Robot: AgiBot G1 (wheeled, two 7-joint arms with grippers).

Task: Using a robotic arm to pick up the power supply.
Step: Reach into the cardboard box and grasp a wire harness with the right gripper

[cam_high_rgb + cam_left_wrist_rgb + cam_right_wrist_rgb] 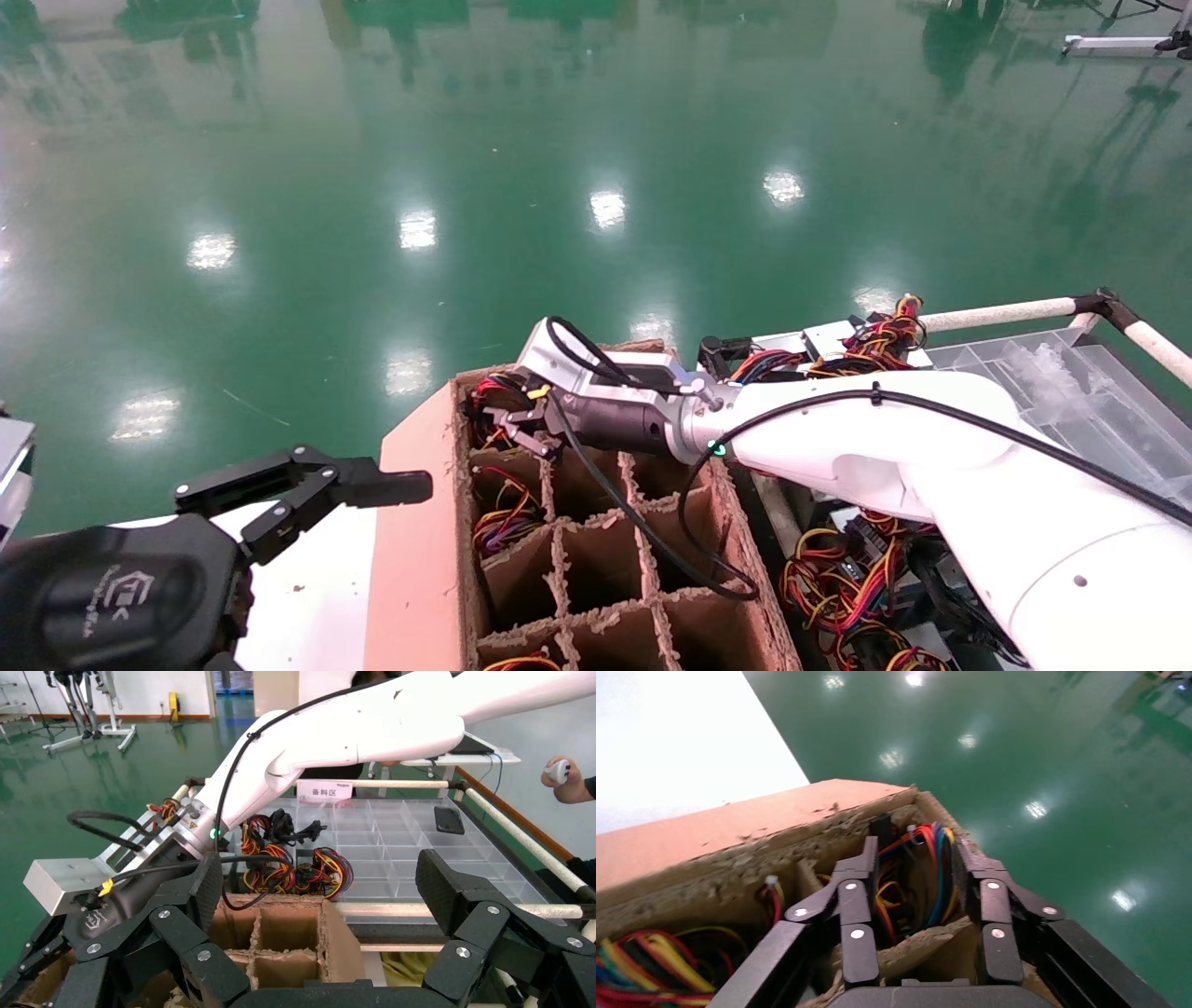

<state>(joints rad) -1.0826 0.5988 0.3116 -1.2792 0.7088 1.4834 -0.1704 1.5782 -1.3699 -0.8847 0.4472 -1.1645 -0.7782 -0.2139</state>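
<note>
My right pincer [507, 431] sits at the far left corner cell of the cardboard divider box [596, 550], its fingers [854, 910] spread moderately either side of a red, blue, yellow and orange wire bundle [926, 871] in that cell, not gripping anything that I can see; I cannot make out the metal body of the power supply itself there. The robotic arm [866, 438] reaches in from the right, laid nearly level across the box with one black cable [652, 531] looping down over the cells. I count two other cells with coloured wires showing. Beside the box on the right lies a heap of more wired units [838, 578], and behind it a clear compartment tray [1080, 391]. My left pincer [307, 489] hangs parked over the white worktop [307, 596], wide open
</note>
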